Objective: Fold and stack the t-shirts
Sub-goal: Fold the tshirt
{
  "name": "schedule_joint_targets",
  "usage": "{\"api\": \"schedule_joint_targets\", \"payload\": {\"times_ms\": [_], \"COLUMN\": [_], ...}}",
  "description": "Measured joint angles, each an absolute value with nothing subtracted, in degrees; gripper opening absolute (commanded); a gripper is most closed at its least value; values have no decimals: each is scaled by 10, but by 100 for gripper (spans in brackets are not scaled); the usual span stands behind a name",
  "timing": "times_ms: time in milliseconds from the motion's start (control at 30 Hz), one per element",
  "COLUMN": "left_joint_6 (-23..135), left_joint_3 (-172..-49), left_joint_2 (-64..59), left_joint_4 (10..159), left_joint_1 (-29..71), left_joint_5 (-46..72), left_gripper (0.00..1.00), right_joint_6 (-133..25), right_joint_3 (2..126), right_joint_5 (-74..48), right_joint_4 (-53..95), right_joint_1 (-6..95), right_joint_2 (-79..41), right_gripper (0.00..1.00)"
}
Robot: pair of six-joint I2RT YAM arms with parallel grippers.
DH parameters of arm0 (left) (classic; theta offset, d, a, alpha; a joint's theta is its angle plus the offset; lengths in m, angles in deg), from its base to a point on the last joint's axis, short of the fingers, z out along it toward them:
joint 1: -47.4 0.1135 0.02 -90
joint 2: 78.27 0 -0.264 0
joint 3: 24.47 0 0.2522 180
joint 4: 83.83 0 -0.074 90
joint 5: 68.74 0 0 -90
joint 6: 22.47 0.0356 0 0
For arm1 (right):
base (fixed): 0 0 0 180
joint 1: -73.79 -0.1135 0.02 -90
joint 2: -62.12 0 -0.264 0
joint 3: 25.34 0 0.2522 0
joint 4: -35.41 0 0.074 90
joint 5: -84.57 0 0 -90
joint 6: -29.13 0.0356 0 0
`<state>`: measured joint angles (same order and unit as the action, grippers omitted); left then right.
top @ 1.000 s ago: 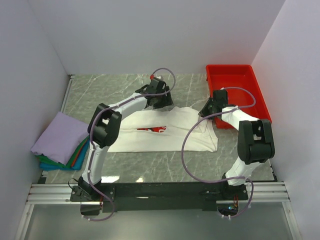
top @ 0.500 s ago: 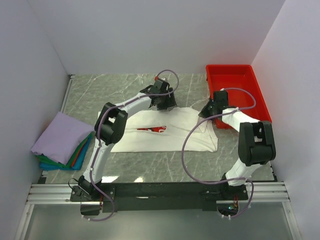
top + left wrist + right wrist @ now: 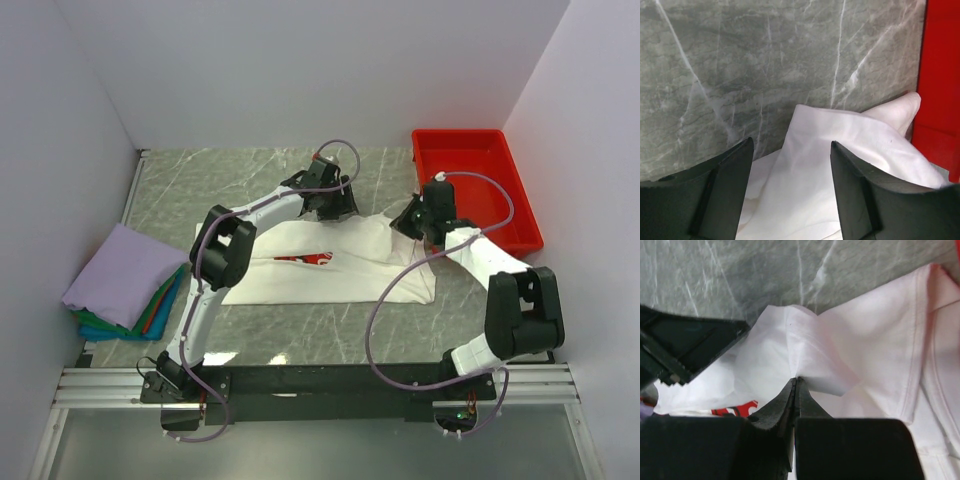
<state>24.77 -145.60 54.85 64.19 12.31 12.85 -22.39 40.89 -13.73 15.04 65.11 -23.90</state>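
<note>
A: What takes up most of the view from above?

B: The grey marble counter (image 3: 200, 190). At its middle lies the white t-shirt (image 3: 330, 275), spread fairly flat, with its red chest print partly showing.

A: And around it?

B: The red tray (image 3: 458, 133) sits at two o'clock from the shirt, just beside its sleeve. A stack of folded t-shirts (image 3: 120, 275) lies well apart at eight o'clock against the wall, lavender on top with green and blue edges beneath.

A: The arms?

B: The left claw (image 3: 791, 147) hangs released, jaws spread, over the shirt's twelve o'clock edge, with cloth showing between its fingers. The right claw (image 3: 795, 381) is at the shirt's two o'clock corner, clenched on a raised fold of the white cloth pinched at its tips.
</note>
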Motion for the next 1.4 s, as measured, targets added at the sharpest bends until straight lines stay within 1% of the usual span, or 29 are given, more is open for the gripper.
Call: {"api": "schedule_joint_targets", "payload": {"times_ms": [100,233,467,800,1100,1400], "left_joint_6": [246,242,232,233,237,236], "left_joint_3": [-1456,-1455,-1444,-1436,-1386,-1290], "left_joint_2": [549,548,530,494,466,418], "left_joint_4": [650,655,654,655,652,657], "left_joint_1": [123,123,125,126,108,67], "left_joint_5": [125,125,125,117,105,86], "left_gripper": [76,79,79,78,77,76], "right_joint_6": [-224,-227,-235,-232,-225,-222], "right_joint_3": [393,365,312,203,159,154], "right_joint_5": [-139,-139,-141,-145,-134,-126], "right_joint_4": [153,149,144,133,100,83], "right_joint_1": [638,617,583,547,544,544], "right_joint_2": [-220,-184,-106,-8,42,45], "right_gripper": [0,0,0,0,0,2]}}
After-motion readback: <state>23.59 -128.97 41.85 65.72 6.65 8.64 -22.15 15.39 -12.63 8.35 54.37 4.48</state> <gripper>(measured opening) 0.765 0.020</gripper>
